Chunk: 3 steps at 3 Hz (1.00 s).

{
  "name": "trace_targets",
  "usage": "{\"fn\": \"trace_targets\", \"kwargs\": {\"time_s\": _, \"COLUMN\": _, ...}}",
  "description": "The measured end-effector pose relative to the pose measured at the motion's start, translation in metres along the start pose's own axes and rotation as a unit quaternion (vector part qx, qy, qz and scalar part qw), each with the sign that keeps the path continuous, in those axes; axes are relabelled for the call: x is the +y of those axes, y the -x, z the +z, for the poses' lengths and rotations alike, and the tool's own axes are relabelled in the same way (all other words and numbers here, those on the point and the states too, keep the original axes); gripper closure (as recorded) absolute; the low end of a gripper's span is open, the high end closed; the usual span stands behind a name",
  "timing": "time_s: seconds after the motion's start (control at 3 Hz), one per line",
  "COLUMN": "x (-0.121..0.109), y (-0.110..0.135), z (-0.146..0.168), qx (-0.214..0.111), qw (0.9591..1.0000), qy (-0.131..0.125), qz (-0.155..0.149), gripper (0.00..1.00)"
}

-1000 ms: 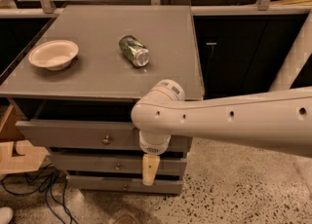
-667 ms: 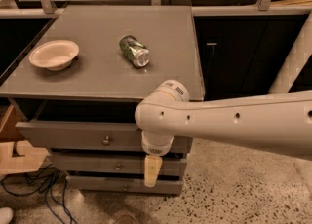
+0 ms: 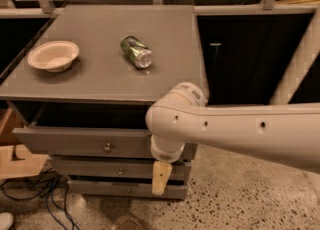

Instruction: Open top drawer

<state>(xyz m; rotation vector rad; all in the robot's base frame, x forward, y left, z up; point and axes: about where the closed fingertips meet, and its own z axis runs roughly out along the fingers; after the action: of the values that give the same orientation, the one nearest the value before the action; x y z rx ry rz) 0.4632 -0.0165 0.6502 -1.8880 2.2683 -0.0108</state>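
The top drawer (image 3: 75, 144) of a grey wooden chest stands partly pulled out beneath the chest's top, with a dark gap showing above its front panel. Its small round metal knob (image 3: 107, 147) sits at the centre of the panel, untouched. To the right of the knob, the robot's white arm (image 3: 240, 134) reaches in from the right edge of the view and covers the drawer front's right end. The gripper (image 3: 160, 180) hangs pointing down from the arm's wrist, a pale tan piece in front of the two slimmer drawers, below the top drawer's front. The gripper is open; whether it touches the wood cannot be told.

The middle drawer (image 3: 95, 167) and the bottom drawer (image 3: 100, 188) appear closed, each with its own knob. On the chest's top (image 3: 170, 39) a shallow cream bowl (image 3: 53, 55) stands at the left, and well apart from it a green and silver drink can (image 3: 136, 51) lies on its side near the middle. Dark cables (image 3: 42, 199) trail over the speckled floor (image 3: 240, 194) at lower left.
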Motion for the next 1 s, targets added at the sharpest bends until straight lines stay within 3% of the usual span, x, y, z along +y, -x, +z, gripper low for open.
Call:
{"fn": "trace_targets", "kwargs": {"time_s": 0.67, "x": 0.046, "y": -0.043, "z": -0.073, "qx": -0.029, "qw": 0.9995, "qy": 0.006, "qz": -0.006, "gripper": 0.0}}
{"fn": "trace_targets", "kwargs": {"time_s": 1.0, "x": 0.036, "y": -0.037, "z": -0.058, "qx": -0.031, "qw": 0.9995, "qy": 0.008, "qz": -0.004, "gripper": 0.0}}
